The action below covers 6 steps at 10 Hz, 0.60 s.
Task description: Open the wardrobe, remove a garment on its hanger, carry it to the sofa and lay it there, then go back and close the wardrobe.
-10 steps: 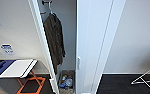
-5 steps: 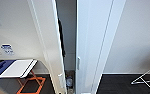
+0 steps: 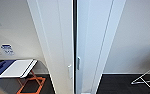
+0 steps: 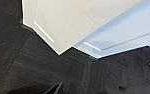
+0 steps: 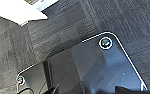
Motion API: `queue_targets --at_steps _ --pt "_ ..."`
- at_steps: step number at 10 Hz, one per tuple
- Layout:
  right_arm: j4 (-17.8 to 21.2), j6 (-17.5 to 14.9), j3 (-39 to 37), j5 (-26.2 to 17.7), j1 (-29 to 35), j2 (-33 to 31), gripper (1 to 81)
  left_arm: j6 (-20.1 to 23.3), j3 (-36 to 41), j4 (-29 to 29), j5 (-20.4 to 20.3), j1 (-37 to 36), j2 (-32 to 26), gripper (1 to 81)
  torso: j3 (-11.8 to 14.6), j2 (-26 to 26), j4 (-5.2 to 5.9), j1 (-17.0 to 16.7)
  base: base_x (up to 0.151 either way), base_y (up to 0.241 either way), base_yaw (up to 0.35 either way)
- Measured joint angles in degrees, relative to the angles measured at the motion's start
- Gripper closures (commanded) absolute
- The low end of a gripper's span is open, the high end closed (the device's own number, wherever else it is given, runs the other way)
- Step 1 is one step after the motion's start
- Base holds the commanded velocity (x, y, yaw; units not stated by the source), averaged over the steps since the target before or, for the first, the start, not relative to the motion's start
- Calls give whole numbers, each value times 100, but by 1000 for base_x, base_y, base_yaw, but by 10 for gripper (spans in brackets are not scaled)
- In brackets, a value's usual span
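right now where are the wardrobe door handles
In the head view the two small white handles sit low at the centre, one on each side of the narrow dark seam between the wardrobe doors, right of the orange-legged folding stand.

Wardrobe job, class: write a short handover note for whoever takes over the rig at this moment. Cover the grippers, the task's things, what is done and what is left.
Grippers: I cannot tell whether either is open or shut.
Wardrobe: the doors are nearly together, with a thin dark gap at the seam between the two small handles.
Done: the doors are almost closed.
Left: close that last gap.
Nearby: a white folding table on an orange frame stands left of the wardrobe, on dark carpet.
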Motion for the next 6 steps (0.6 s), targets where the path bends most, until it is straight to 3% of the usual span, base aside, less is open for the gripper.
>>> queue_targets --at_steps 6 --pt "-35 -118 -39 2 -383 0 10 27 -6 1456 -195 1414 -227 10 0 0 0 -2 0 0 0"
